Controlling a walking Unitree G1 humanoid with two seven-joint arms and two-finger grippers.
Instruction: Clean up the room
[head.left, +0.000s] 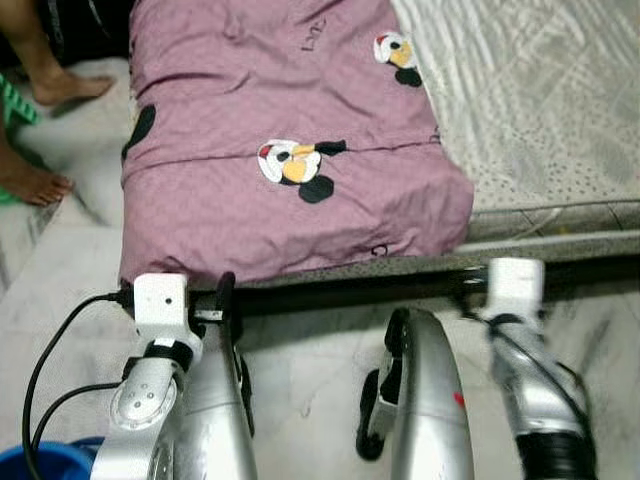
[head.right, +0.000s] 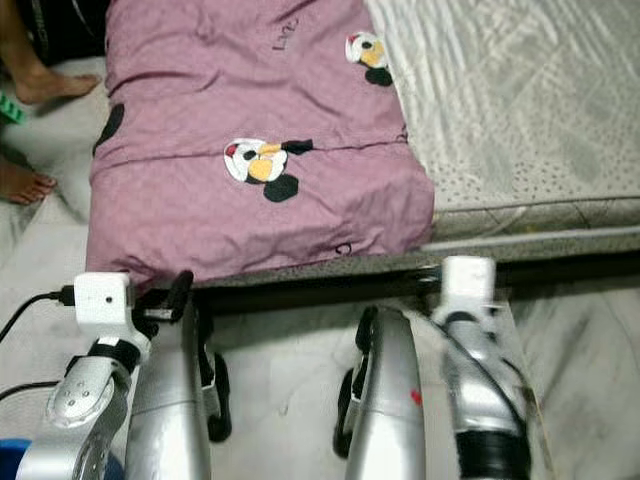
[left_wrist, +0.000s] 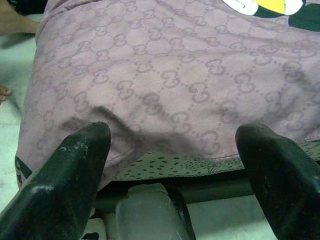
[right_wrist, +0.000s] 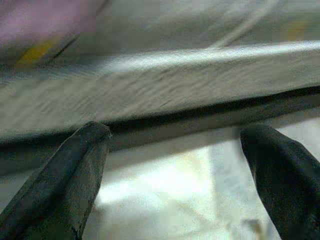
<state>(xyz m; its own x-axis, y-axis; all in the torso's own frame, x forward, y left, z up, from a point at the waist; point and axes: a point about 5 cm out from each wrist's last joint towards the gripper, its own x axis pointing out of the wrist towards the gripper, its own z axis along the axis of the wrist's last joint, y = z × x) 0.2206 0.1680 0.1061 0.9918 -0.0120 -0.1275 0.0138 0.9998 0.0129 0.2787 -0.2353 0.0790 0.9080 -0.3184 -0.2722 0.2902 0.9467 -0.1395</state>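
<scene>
Bed (head.left: 560, 120) with pale patterned mattress fills the upper part of the head views, dark frame edge running along its near side above a marble floor (head.left: 310, 370). Mauve blanket (head.left: 290, 150) with cartoon mouse prints lies over the bed's left part, its near edge hanging over the mattress side, lower right corner bunched near the middle of the bed edge. Left gripper (left_wrist: 175, 175) sits low just in front of that hanging edge, fingers (left_wrist: 65, 180) spread wide apart, nothing between them, blanket fabric close ahead and the robot's own silver base leg below the bed edge. Right gripper (right_wrist: 175, 180) is also spread open and empty, aimed at the bare mattress side and dark frame, view blurred. Both silver arms reach forward from the bottom of the head views. A person's bare feet (head.left: 55, 85) stand on the floor at far left beside the bed. Blue tub rim (head.left: 50, 462) at bottom left corner, black cable (head.left: 55, 350) looping above it.
</scene>
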